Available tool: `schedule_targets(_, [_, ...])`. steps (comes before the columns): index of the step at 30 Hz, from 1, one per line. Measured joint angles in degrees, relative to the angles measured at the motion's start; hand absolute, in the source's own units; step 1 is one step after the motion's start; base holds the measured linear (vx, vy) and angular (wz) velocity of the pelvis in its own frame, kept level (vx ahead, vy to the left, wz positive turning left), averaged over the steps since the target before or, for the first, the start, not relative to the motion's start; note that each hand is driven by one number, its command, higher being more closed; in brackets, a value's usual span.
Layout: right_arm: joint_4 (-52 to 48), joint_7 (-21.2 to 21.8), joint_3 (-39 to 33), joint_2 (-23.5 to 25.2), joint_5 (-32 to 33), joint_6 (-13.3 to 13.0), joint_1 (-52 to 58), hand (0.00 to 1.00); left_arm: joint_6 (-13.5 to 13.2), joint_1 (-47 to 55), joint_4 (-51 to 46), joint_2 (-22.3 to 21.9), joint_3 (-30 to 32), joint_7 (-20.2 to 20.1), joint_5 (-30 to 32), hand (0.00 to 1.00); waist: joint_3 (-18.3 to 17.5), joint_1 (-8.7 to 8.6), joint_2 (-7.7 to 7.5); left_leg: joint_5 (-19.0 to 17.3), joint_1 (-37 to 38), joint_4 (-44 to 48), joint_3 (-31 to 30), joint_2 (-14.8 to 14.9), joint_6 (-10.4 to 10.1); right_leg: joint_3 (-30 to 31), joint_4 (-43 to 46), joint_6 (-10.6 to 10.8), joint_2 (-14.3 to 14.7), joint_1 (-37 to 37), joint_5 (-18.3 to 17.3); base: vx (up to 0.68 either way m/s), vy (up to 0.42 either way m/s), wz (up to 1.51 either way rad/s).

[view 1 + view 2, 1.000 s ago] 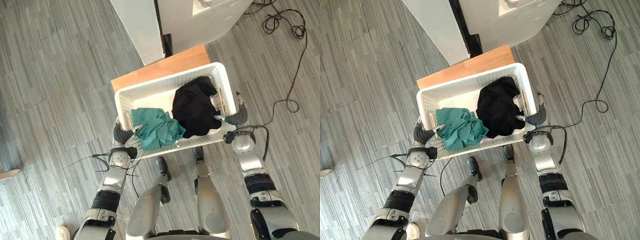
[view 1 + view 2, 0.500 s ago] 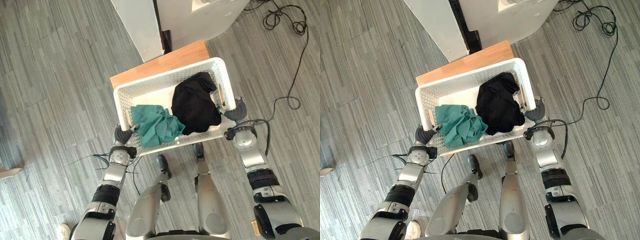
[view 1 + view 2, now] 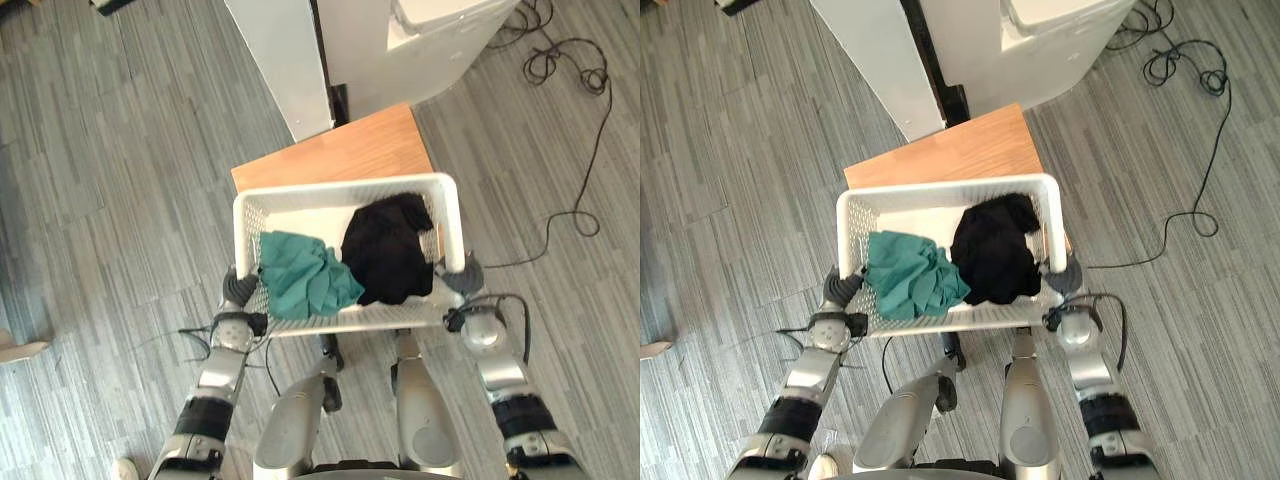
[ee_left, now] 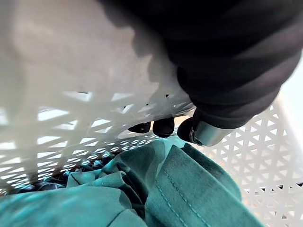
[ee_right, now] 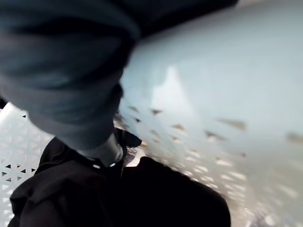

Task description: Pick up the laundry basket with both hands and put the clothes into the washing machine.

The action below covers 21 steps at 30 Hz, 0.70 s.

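— Laundry basket [image 3: 340,187]: where is it, who has it?
— Mid-view, in front of the robot, held between both hands. Its 12 o'clock rim overlaps the near edge of the wooden table [image 3: 340,150] and the rest hangs over the floor. I'd say it's lifted, but I can't confirm clearance underneath
— Hands?
— Left hand [image 3: 240,290] is at the basket's 8 o'clock, fingers [image 4: 161,126] hooked through the wall opening with the thumb clamped beside them. Right hand [image 3: 462,272] is at 4 o'clock, curled over the side wall, one finger [image 5: 106,150] reaching inside next to the black cloth [image 3: 388,250]. Both are grasping the basket
— Load?
— Green cloth [image 3: 305,278] on the 9 o'clock side, black cloth on the 3 o'clock side, touching in the middle. Both inside
— Step?
— Pickup looks done, so this is the carry phase. Clothes aren't in the washing machine [image 3: 440,45] yet. It sits at 1 o'clock, beyond the table
— Next move?
— Get round the table toward 1 o'clock with the basket level and both grips tight. The drum opening isn't visible, so I can't say how the clothes go in
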Motion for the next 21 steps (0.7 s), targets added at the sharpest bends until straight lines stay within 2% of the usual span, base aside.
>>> schedule_targets(2, [-1.8,0.3,-0.4,1.1,0.4,0.0,3.4,1.0,-0.1,4.0,-1.5,-1.0,0.0,-0.1,0.0,1.0,-2.1,0.11,0.34,-0.4,1.2,0.0,-0.2,0.0,-0.1,-0.2,0.6,0.4,0.0,1.0,-0.7,0.05,0.002,0.06])
schedule_targets(3, [-2.9,0.7,-0.6,1.6,1.0,0.1,5.7,1.0,-0.2,6.0,-2.2,-1.6,0.1,-0.4,-0.1,1.0,-4.3,0.22,0.61,-0.5,1.9,-0.3,-0.3,0.0,-0.1,-0.4,0.6,0.3,0.0,1.6,-1.0,0.07,0.0,0.05])
schedule_targets(6, [-6.7,1.5,-2.1,3.4,1.0,-0.1,8.8,1.0,-1.0,9.7,-6.2,-2.6,0.8,-1.7,-1.4,1.0,-6.7,0.32,0.5,-1.2,4.4,-0.4,-0.3,0.1,-0.2,-0.5,0.6,0.7,0.1,4.0,-1.6,0.08,0.005,-0.02])
schedule_targets(9, [-9.3,2.0,-4.8,5.7,1.4,-1.5,10.8,1.0,-2.1,10.8,-9.9,-3.0,1.1,-3.8,-3.1,1.0,-10.2,0.06,0.22,-2.1,6.1,-0.3,0.8,0.2,0.2,0.4,0.6,1.1,0.3,5.2,-2.0,0.06,0.011,-0.2])
schedule_targets(12, [-12.9,2.0,-7.0,8.3,2.5,-2.5,13.4,1.0,-2.8,10.3,-12.3,-3.1,0.9,-5.2,-3.5,1.0,-11.6,-0.53,-0.43,-2.6,7.7,-0.2,2.8,0.2,0.6,2.3,0.6,1.2,0.6,6.0,-2.0,0.06,0.019,-0.39])
schedule_targets(13, [-14.8,2.0,-7.7,9.6,2.7,-3.1,14.7,1.0,-3.0,9.4,-12.7,-2.7,0.8,-5.6,-3.7,1.0,-12.3,-1.79,-1.28,-3.6,7.8,0.7,4.7,0.3,0.8,4.5,0.5,1.7,0.9,5.7,-1.7,0.03,0.02,-0.56])
schedule_targets(14, [-15.3,2.0,-7.9,10.0,2.7,-3.3,15.0,1.0,-3.0,8.8,-12.6,-2.3,0.6,-5.9,-3.8,1.0,-12.4,-2.1,-1.73,-4.2,7.8,1.4,5.7,0.4,0.9,5.4,0.5,2.0,1.1,5.5,-1.5,0.02,0.045,-1.01])
schedule_targets(16, [-16.8,2.0,-9.0,11.3,2.7,-3.6,16.1,1.0,-3.0,7.1,-12.5,-0.8,-1.1,-6.1,-4.4,1.0,-13.4,-2.76,-4.07,-7.6,6.8,5.5,12.2,1.5,1.0,12.1,-0.1,4.7,2.5,3.4,0.7,0.0,0.05,-1.38])
schedule_targets(17, [-17.5,2.0,-9.1,11.5,2.8,-3.6,16.6,1.0,-3.0,6.5,-12.3,-0.5,-1.3,-6.1,-4.5,1.0,-13.4,-2.9,-4.56,-8.6,6.6,6.8,14.2,2.1,0.9,14.1,-0.7,5.8,3.0,3.0,2.2,-0.04,0.047,-1.85])
schedule_targets(18, [-18.8,1.9,-9.1,11.7,3.3,-3.6,17.4,1.0,-3.0,5.2,-11.8,0.1,-1.9,-6.0,-4.5,1.0,-13.6,-2.94,-5.25,-10.4,6.0,8.9,19.1,4.0,1.2,17.4,-2.6,7.9,4.9,1.7,7.5,-0.09,0.045,-2.24])
schedule_targets(19, [-19.9,1.8,-9.2,12.3,3.6,-3.7,17.8,1.0,-3.2,3.7,-10.7,0.9,-2.3,-6.0,-4.6,1.0,-13.9,-2.9,-5.5,-11.1,5.1,10.0,24.9,6.7,2.0,17.8,-6.3,6.1,7.4,0.5,15.1,-0.13,0.043,-2.23])
schedule_targets(20, [-20.1,1.6,-9.5,12.6,3.7,-3.8,17.5,1.0,-3.4,2.4,-9.3,1.1,-2.5,-6.0,-4.7,1.0,-14.2,-3.18,-5.5,-11.1,4.9,10.1,26.4,8.0,2.2,14.7,-5.2,5.2,8.4,-0.4,15.3,-0.08,-0.008,-1.87])
schedule_targets(21, [-20.0,0.4,-10.0,13.0,3.9,-3.8,18.1,1.0,-3.5,-0.8,-6.4,1.0,-3.1,-6.2,-4.8,1.0,-14.2,-3.87,-5.54,-11.0,5.1,10.6,29.5,10.2,2.2,3.1,5.1,2.1,9.5,-3.4,7.5,-0.02,-0.025,-1.37])
